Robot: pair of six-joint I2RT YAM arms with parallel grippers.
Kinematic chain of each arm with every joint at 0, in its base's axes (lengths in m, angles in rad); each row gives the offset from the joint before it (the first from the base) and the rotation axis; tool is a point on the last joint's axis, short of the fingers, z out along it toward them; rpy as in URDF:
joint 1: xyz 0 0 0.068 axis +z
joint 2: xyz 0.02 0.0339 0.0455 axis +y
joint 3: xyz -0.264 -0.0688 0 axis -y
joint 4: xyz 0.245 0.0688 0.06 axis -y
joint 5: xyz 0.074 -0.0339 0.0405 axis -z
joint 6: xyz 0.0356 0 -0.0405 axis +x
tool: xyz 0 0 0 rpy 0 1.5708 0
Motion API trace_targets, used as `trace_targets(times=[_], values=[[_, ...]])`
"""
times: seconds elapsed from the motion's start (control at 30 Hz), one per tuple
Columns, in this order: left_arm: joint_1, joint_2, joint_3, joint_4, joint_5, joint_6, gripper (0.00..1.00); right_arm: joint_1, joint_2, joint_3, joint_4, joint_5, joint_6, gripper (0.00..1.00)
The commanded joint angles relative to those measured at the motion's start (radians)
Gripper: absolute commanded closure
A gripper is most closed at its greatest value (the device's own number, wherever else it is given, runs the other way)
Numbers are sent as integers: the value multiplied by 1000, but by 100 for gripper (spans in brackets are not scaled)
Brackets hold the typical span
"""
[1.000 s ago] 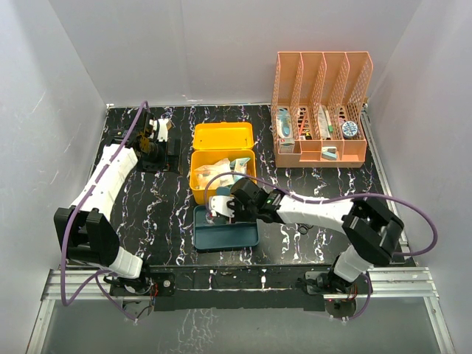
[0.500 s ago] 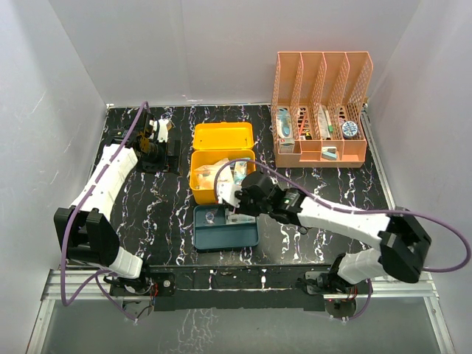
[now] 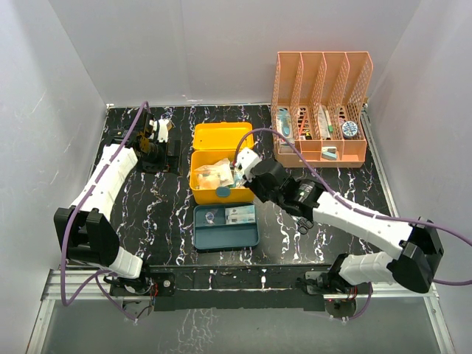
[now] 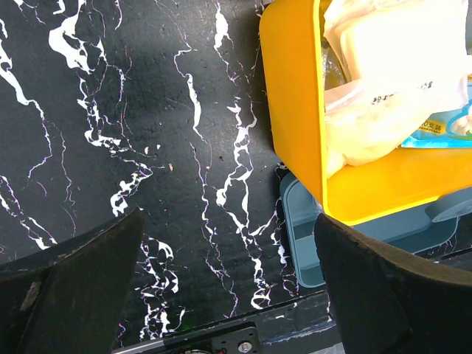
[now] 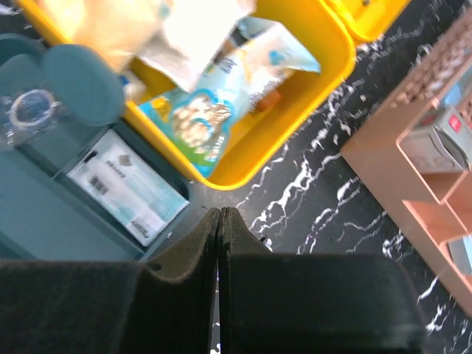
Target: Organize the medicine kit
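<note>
Standing open near the middle of the black table (image 3: 147, 214), the medicine kit (image 3: 221, 193) has its lid (image 3: 223, 136) tipped back and a heap of soft packets (image 5: 214, 96) piled inside. Its teal tray (image 3: 225, 234) lies on the table just in front of it, with a flat packet (image 3: 241, 214) and a little clear bag (image 3: 212, 216) in the two top parts. I think the next job is to fetch one more thing from the heap and lay it in the tray. To do that well, the arm should open its fingers first, come down on just one packet, pinch it by an edge, lift it straight up so the others are not dragged out, and lay it flat in a free part. The right pincer (image 5: 220, 221) hangs over the box's right side, pressed tight together and holding nothing. The left pincer (image 4: 228, 221) is spread wide and empty, far back on the left. An orange rack (image 3: 321, 110) stands at the back right.
</note>
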Motion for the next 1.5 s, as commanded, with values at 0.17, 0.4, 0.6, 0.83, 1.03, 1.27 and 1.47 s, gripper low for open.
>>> trace_targets(times=[0.17, 0.4, 0.6, 0.83, 1.03, 1.27, 1.47], values=[[7, -48, 15, -30, 20, 9, 1, -252, -22, 98, -197, 189, 319, 100], [7, -49, 9, -23, 31, 17, 1, -395, 0, 20, -286, 35, 210, 89], [6, -50, 0, -22, 48, 29, 1, -411, 28, 5, -296, -80, 113, 79], [6, -45, -2, -12, 69, 39, 1, -418, 154, 97, -420, -98, -14, 72], [8, -48, -13, 0, 86, 51, 1, -430, 200, 47, -407, -173, -48, 68], [8, -43, -24, 9, 96, 58, 1, -430, 240, 24, -386, -241, -51, 68], [9, -41, -23, 7, 96, 61, 1, -430, 307, 21, -364, -270, -56, 68]])
